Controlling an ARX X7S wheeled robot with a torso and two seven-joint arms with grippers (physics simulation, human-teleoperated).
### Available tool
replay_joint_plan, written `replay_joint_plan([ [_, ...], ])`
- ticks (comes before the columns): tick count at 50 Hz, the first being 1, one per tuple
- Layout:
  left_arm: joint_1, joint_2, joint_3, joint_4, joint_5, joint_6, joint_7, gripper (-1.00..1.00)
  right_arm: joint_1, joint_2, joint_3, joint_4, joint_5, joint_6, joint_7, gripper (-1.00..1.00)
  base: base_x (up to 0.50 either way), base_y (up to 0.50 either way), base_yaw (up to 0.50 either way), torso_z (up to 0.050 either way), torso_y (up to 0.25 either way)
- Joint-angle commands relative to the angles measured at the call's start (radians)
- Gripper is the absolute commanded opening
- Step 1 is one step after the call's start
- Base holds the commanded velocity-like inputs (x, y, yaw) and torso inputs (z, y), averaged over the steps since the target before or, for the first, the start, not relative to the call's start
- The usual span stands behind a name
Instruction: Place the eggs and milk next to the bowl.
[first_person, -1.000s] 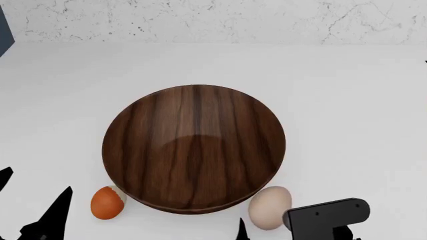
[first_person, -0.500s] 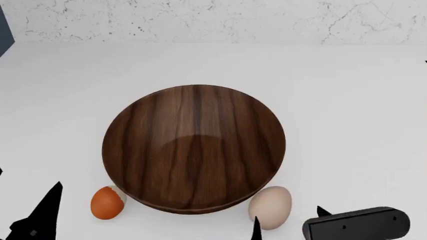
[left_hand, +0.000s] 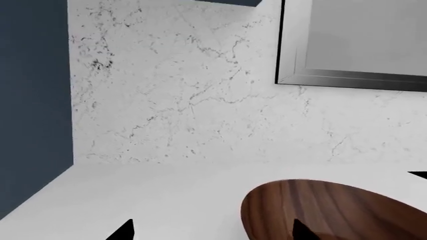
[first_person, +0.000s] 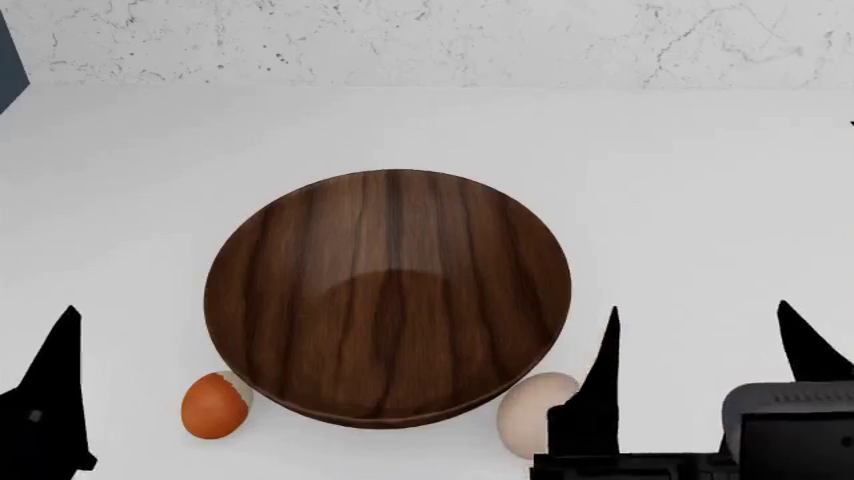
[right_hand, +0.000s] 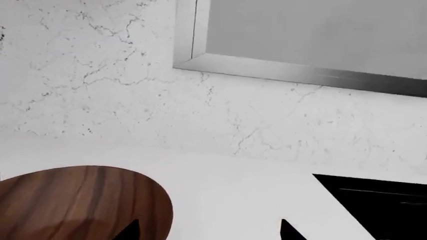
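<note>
**Eggs flanking wooden bowl on white counter**

Sitting mid-counter (first_person: 694, 200): wide dark-brown wooden bowl (first_person: 387, 295), grain running lengthwise, holding nothing. Resting against its near rim: pale beige egg (first_person: 531, 412) toward the right, orange-brown egg (first_person: 214, 405) toward the left. Now rising higher than a second ago: right gripper (first_person: 694, 345), prongs parted, gripping nothing; left gripper (first_person: 54, 400), state impossible to tell.
</note>
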Motion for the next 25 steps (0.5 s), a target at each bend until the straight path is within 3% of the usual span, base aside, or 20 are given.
replay_joint_plan([
  [1, -0.058, 0.038, 0.007, -0.002, 0.024, -0.003, -0.051, 1.00, 0.072, 0.009, -0.013, 0.031, -0.098, -0.048, 0.032, 1.00, 0.00, 0.00, 0.00, 0.000, 0.000],
  [8, -0.081, 0.052, 0.037, -0.015, 0.056, -0.007, -0.049, 1.00, 0.127, 0.017, -0.094, 0.067, -0.198, -0.072, 0.029, 1.00, 0.00, 0.00, 0.00, 0.000, 0.000],
  [25, -0.091, 0.058, 0.054, -0.023, 0.086, 0.005, -0.046, 1.00, 0.160, 0.034, -0.149, 0.069, -0.237, -0.067, 0.034, 1.00, 0.00, 0.00, 0.00, 0.000, 0.000],
])
